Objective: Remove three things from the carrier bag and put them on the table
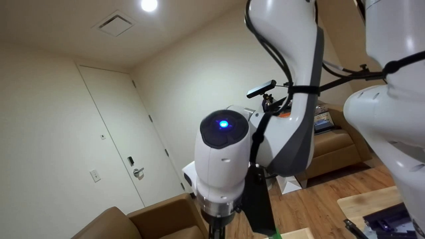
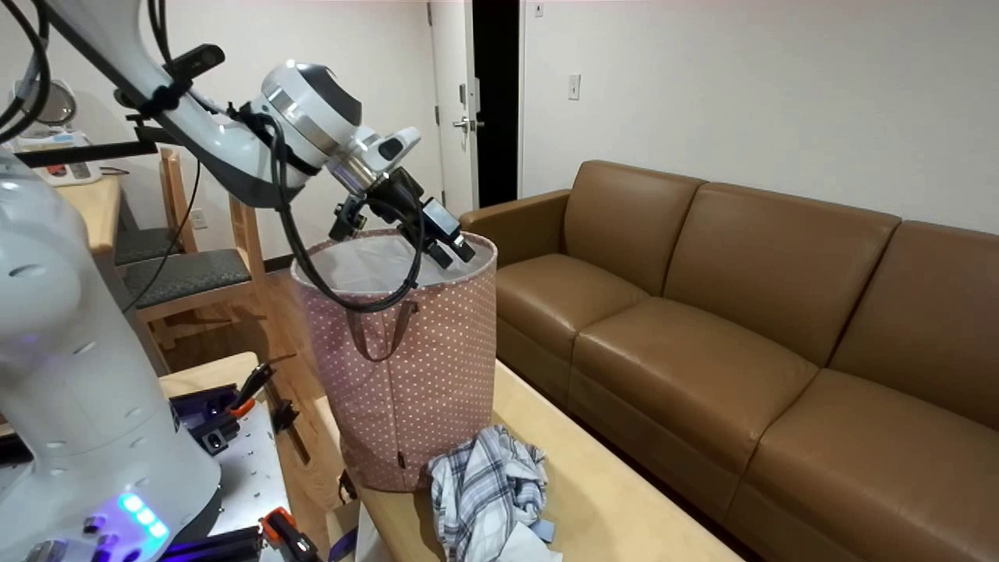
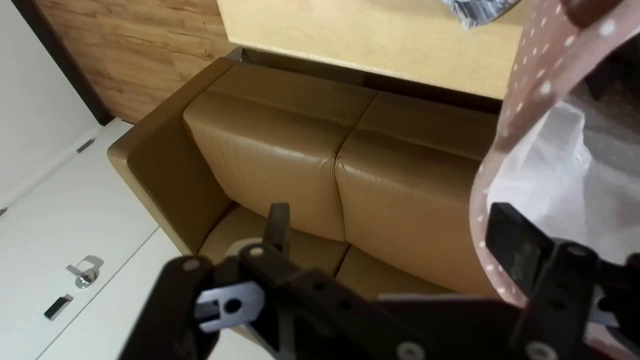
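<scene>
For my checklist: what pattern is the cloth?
The cloth is plaid, dark on pale, clearest in an exterior view.

- Dotted bag (image 2: pixel 398 390), below the tool (image 2: pixel 451 253): in an exterior view its near wall hides the inside bottom from me.
- White material (image 3: pixel 542 165) near the tool: lining or contents, I can't tell.
- Plaid cloth (image 2: pixel 488 484), well below the tool: cut off by the lower edge, like the counter (image 2: pixel 609 499).
- Blue-grey scrap (image 2: pixel 544 531), also below the tool: too small to name.
- The tool, wrist view: blurred, running off the edge.

The table (image 2: pixel 616 507) bears a bag (image 2: pixel 437 382) and cloth (image 2: pixel 492 484).
</scene>
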